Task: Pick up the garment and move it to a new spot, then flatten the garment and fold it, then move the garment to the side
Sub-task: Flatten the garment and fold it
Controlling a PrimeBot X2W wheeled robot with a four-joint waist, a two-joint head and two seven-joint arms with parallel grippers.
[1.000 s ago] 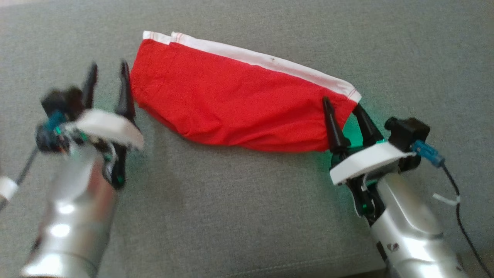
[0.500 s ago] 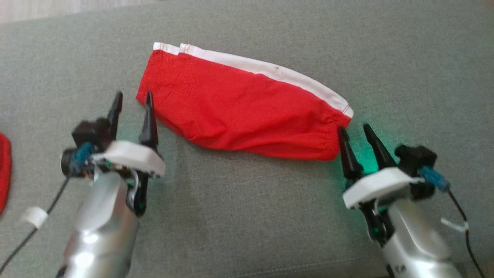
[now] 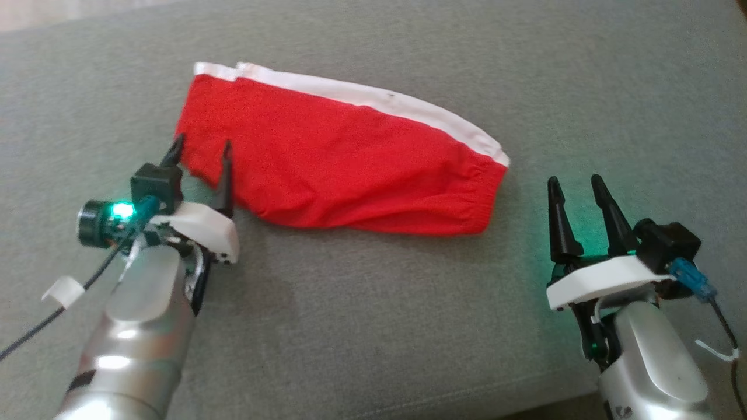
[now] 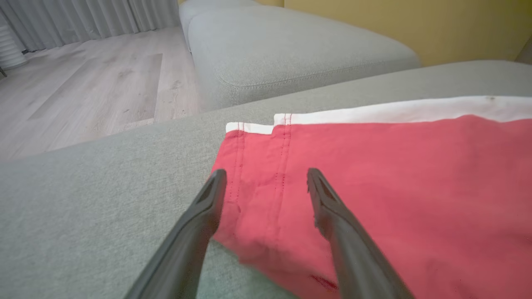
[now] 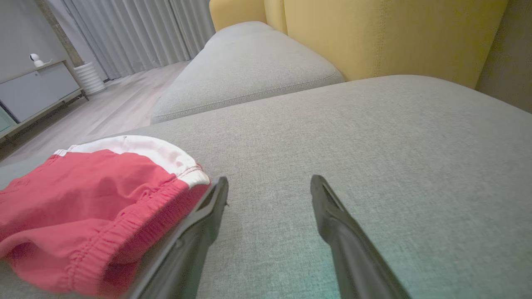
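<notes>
Red garment on grey sofa | left gripper apart over corner | right gripper apart beside | right wrist: yellow backrest

Grey fabric sofa seat, weave smooth. Red garment lies on it approx mid-seat, slanted, mostly flat w/ small wrinkles. White band runs along its far edge; gathered elastic end at robot's R. 2nd grey cushion adjoins beyond the seat; yellow backrest behind.

Grey fabric sofa cushions, yellow backrest, pale wood floor, grey curtains, white cabinet
</notes>
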